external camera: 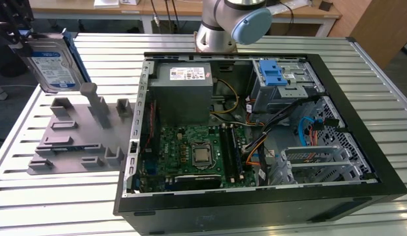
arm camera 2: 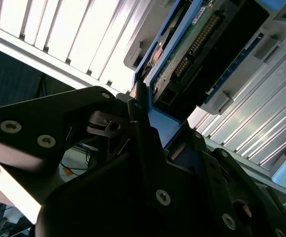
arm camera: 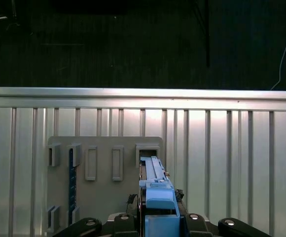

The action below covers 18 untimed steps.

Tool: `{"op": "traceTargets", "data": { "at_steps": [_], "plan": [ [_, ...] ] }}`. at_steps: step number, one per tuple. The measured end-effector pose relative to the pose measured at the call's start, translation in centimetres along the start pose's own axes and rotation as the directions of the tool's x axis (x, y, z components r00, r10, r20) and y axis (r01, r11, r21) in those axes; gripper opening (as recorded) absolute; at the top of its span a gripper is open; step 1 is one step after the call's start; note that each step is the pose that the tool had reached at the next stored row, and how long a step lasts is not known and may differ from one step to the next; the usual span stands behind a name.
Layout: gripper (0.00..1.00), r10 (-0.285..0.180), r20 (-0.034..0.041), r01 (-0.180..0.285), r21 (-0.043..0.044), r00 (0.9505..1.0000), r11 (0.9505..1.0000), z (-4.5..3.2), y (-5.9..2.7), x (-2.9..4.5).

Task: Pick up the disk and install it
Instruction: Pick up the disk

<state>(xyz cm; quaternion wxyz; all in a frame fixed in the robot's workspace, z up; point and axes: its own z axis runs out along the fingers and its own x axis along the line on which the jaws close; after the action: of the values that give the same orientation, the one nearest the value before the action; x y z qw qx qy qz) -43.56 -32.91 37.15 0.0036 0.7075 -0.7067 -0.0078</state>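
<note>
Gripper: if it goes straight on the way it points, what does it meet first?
Probably the holder, straight ahead of it; the disk held in the gripper would touch it first. The gap is hard to judge.

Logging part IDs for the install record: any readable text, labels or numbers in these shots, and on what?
Nothing can be read.
Label on the disk, white and blue: print present, too small to read.
White sticker on the grey metal box inside the computer case: too small to read.
Motherboard: any markings too small to read.
Grey plastic holder: no print seen.
</note>
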Motion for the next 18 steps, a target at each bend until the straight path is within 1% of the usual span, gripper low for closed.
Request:
{"op": "traceTargets", "data": {
  "at_steps": [18],
  "plan": [
    [0.36, 0.0, 0.0, 0.0, 0.0, 1.0, 1.0, -1.71, 0.03, -0.01]
  ]
}}
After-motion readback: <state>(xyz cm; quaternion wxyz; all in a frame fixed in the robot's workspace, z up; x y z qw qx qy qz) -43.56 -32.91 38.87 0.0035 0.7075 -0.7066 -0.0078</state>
